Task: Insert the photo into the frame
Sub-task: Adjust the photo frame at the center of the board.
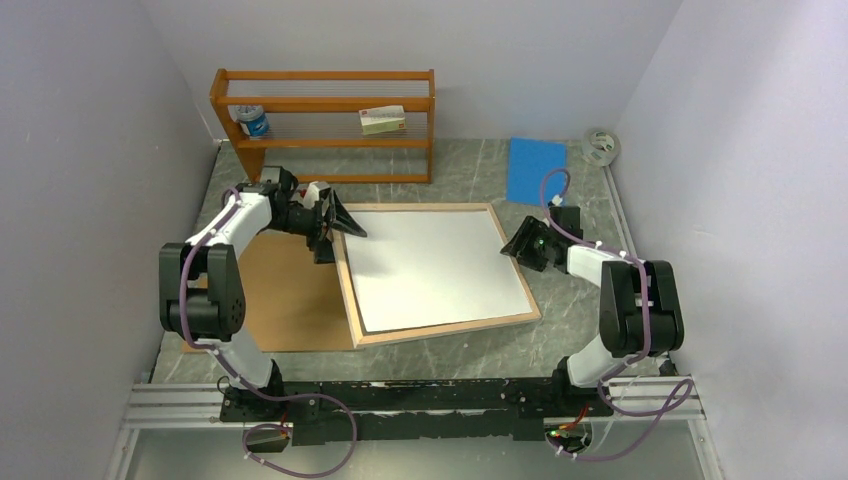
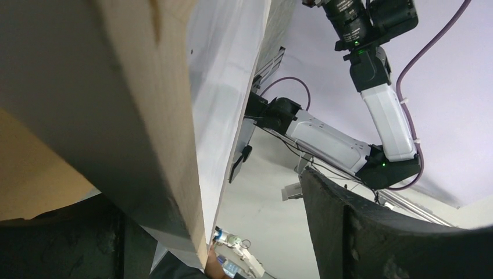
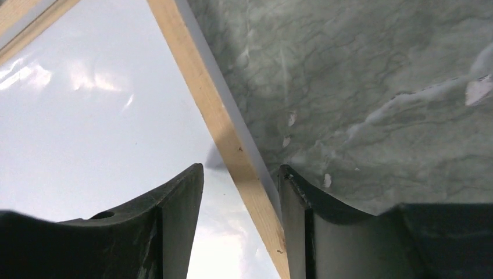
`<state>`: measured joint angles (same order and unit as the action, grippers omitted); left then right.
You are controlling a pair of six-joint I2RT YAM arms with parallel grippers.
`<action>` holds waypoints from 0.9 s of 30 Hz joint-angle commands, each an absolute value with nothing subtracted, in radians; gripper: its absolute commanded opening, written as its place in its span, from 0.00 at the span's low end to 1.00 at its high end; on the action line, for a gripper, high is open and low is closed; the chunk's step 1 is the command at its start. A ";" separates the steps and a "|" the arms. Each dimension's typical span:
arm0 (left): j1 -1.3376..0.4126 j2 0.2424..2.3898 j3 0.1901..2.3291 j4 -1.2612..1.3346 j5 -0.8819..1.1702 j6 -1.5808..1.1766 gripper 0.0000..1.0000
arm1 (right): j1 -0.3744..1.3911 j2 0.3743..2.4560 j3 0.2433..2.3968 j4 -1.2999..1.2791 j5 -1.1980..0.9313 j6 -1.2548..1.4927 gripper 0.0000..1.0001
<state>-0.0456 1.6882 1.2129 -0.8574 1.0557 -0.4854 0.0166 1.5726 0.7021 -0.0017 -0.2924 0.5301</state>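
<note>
Photo (image 1: 430, 265) and frame (image 1: 450, 328) are tilted together, left side raised, over the middle of the grey-green marbled surface (image 1: 450, 180). The frame is reverse side up, its light wood rail showing all round. The photo sits inside that rail with its plain white back upward, and a thin dark line shows along its near and left edges. The whole rectangle is skewed, and its left side overlaps a brown backing board (image 1: 285, 300) lying flat on the surface.

The left hand (image 1: 335, 230) is at the frame's far left corner. Its wrist camera shows the fingers (image 2: 378, 232) spread wide, the wood rail close to one of them and a clear gap before the other, so nothing is clamped.

The right hand (image 1: 522, 245) is at the frame's right edge. Its two fingers (image 3: 174, 215) straddle the wood rail at a middling spread. The outer finger is just beside the rail's pale outer face, while a gap remains on the photo side, so the rail is not pinched.

Against the back wall stands an orange wooden shelf rack (image 1: 330, 120) holding a small blue-and-white container (image 1: 253, 122) and a small box (image 1: 383, 120). A blue sheet (image 1: 535, 170) and a roll of tape (image 1: 600, 147) lie in the far right corner.
</note>
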 commanded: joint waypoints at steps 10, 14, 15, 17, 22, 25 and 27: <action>-0.052 1.678 1.278 -0.758 1.064 -0.686 0.86 | 0.059 1.623 0.689 -0.220 -0.188 0.552 0.24; -0.052 1.678 1.286 -0.747 1.054 -0.718 0.89 | 0.076 1.605 0.675 -0.274 -0.092 0.704 0.17; -0.052 1.679 1.288 -0.752 1.053 -0.719 0.90 | 0.080 1.599 0.665 -0.274 -0.074 0.738 0.16; -0.052 1.680 1.291 -0.770 1.056 -0.705 0.91 | 0.084 1.582 0.650 -0.279 -0.039 0.795 0.14; -0.052 1.682 1.296 -0.844 1.069 -0.633 0.91 | 0.084 1.569 0.651 -0.281 -0.028 0.822 0.13; -0.052 1.663 1.281 -0.867 1.093 -0.586 0.89 | 0.084 1.572 0.659 -0.278 -0.037 0.818 0.13; -0.052 1.653 1.283 -0.909 1.081 -0.542 0.87 | 0.084 1.579 0.661 -0.270 -0.050 0.816 0.14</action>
